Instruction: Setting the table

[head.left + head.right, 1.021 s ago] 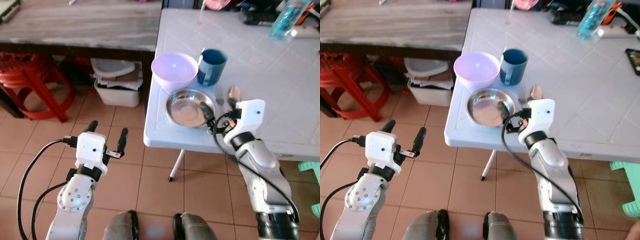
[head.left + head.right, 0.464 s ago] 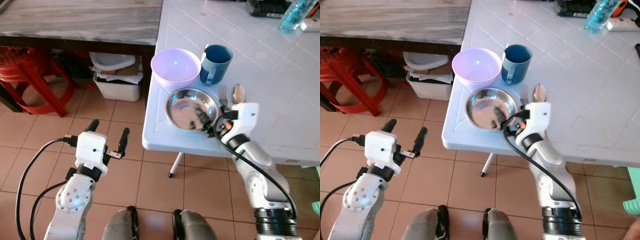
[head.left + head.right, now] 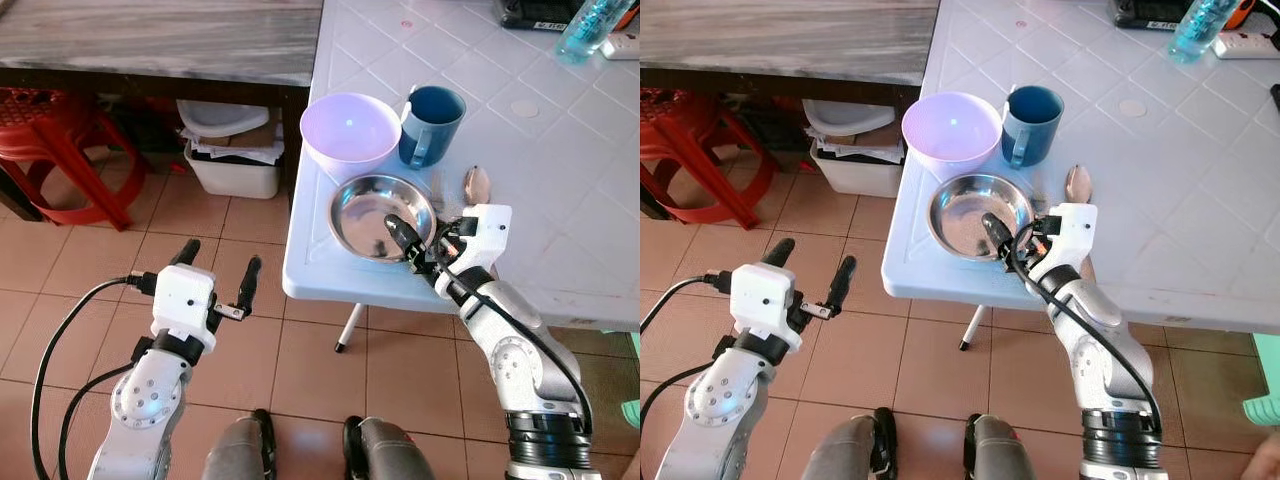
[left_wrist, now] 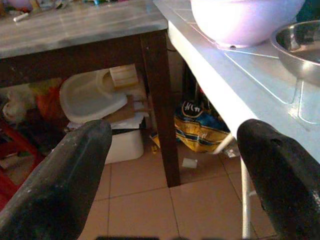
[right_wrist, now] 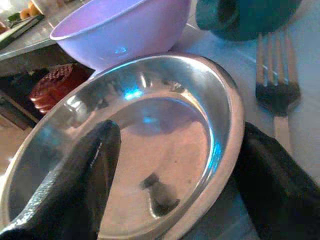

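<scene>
Tiled terracotta floor (image 3: 300, 370) underfoot, with a white plastic table (image 3: 560, 180) at 1 o'clock and a dark wooden table with a grey top (image 3: 160, 40) at 11 o'clock. Beneath the wooden table, a red stool (image 3: 70, 160) and a white bin (image 3: 235, 170).

On the white table's near corner, clustered close: lilac bowl (image 3: 350, 135) nearest the edge, blue mug (image 3: 430, 125) just beside it at its 3 o'clock, steel dish (image 3: 380, 215) at the bowl's 6 o'clock, almost touching. Fork (image 5: 277, 85) and spoon (image 3: 473, 183) lying at the dish's 3 o'clock, side by side, partly hidden by the wrist. Far back at 1 o'clock, a blue bottle (image 3: 590, 25) standing on the table.

Right gripper (image 3: 425, 245) at the dish's near right rim, fingers spread apart: one black finger (image 3: 400, 235) inside the dish over its floor, the other outside the rim beside the fork, so straddling the rim. Contact with the metal not clear enough to call.

Left gripper (image 3: 215, 270) high over the floor at 7 o'clock, well apart from the table, fingers spread wide, holding nothing.
</scene>
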`<state>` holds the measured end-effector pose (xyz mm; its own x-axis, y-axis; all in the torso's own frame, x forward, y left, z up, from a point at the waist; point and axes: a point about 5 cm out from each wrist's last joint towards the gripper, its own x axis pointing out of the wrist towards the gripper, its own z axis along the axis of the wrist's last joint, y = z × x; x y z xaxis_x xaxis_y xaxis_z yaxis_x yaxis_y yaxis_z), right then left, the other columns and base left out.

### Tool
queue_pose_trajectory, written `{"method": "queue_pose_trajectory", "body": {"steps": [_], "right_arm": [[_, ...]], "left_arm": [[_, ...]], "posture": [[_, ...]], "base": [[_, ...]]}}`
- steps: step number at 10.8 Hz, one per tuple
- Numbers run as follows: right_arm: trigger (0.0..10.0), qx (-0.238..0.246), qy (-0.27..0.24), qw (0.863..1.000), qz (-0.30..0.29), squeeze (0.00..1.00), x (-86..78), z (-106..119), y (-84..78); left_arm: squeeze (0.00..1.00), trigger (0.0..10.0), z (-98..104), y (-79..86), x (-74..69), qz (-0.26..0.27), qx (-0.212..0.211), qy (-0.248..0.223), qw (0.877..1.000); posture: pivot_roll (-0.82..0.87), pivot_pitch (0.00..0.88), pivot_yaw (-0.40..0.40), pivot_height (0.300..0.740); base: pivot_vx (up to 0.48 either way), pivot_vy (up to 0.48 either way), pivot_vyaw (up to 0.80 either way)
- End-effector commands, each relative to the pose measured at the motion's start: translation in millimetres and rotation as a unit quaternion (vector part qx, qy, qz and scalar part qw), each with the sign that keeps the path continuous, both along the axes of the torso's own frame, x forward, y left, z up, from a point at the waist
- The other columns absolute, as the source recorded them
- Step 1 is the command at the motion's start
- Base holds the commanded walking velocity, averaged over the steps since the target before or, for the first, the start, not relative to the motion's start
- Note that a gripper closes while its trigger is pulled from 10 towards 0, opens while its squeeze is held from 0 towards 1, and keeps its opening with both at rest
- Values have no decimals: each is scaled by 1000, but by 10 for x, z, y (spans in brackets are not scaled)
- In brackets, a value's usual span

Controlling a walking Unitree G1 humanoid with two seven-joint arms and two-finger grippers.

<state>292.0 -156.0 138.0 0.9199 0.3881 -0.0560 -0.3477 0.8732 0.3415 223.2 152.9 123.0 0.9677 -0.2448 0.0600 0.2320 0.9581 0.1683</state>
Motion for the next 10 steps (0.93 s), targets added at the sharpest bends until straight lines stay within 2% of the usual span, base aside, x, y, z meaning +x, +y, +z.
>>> {"method": "queue_pose_trajectory", "body": {"steps": [1, 2, 4, 7, 10], "right_arm": [[0, 7, 46, 999, 9, 0, -63, -152, 19], [0, 17, 58, 998, 6, 0, -77, -170, 10], [0, 32, 114, 993, -25, 0, -108, -303, -67], [0, 30, 170, 984, -36, 0, -126, -428, -106], [0, 19, 195, 979, -56, 0, -145, -500, -160]], "left_arm": [[0, 10000, 12, -10, -27, -7, 6, 1, 1000], [0, 10000, 16, -17, -30, -8, 5, 1, 1000], [0, 10000, 18, -41, -32, -11, 2, 1, 1000], [0, 10000, 22, -61, -31, -17, -2, 1, 1000], [0, 10000, 29, -76, -37, -21, -5, 1, 1000]], "posture": [[-11, 239, 3, 740], [-11, 239, 3, 740], [-15, 238, -1, 740], [-17, 241, -2, 740], [-17, 243, -4, 740]], "base": [[0, 0, 0], [0, 0, 0], [0, 0, 0], [0, 0, 0], [0, 0, 0]]}}
